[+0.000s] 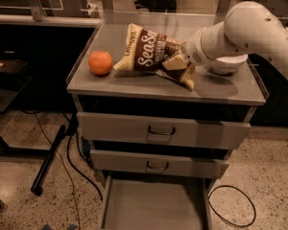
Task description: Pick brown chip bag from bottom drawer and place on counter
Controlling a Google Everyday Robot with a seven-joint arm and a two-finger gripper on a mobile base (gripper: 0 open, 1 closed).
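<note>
The brown chip bag (146, 51) with white "Sea Salt" lettering lies tilted on the grey counter (134, 83), its left end near an orange (100, 62). My gripper (181, 68) reaches in from the right on the white arm (240, 30) and is opening at the bag's right end, with one cream finger (174, 61) above the bag and one below. The bottom drawer (153, 205) stands pulled open at the foot of the cabinet, and its grey floor is bare.
Two closed drawer fronts with loop handles (161, 131) (156, 164) sit above the open drawer. A black pole (50, 159) leans at the cabinet's left and a cable loop (235, 210) lies on the floor at the right. Dark benches stand behind.
</note>
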